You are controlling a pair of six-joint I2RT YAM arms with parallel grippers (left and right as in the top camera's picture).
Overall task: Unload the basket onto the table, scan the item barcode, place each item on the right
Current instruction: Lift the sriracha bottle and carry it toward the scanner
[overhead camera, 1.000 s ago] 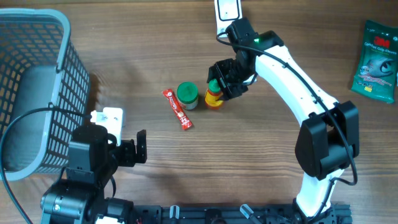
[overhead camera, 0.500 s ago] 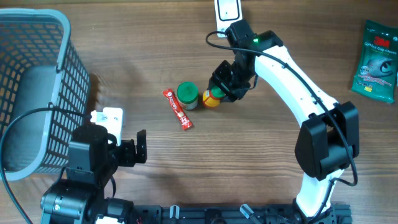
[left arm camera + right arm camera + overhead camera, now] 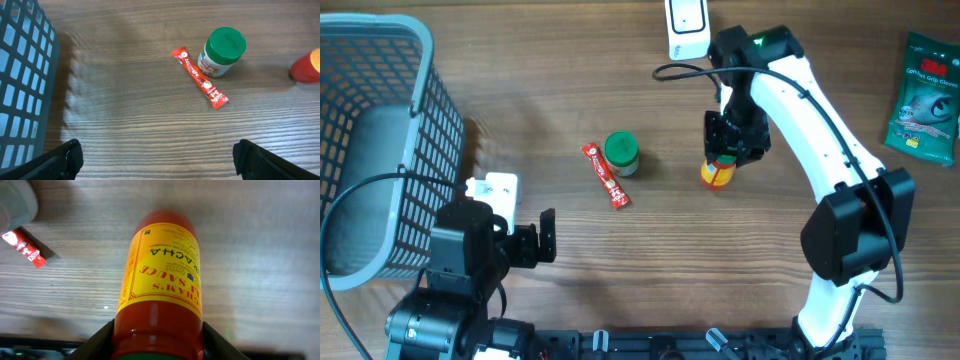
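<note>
While the left gripper hangs spread wide near the basket, the right gripper is clamped on the sriracha bottle — red body, yellow label. The bottle is well right of the green-lidded jar and red sachet, below the white scanner — whether it touches the wood I cannot tell.

Soft even light — near bottle perhaps blurred.
</note>
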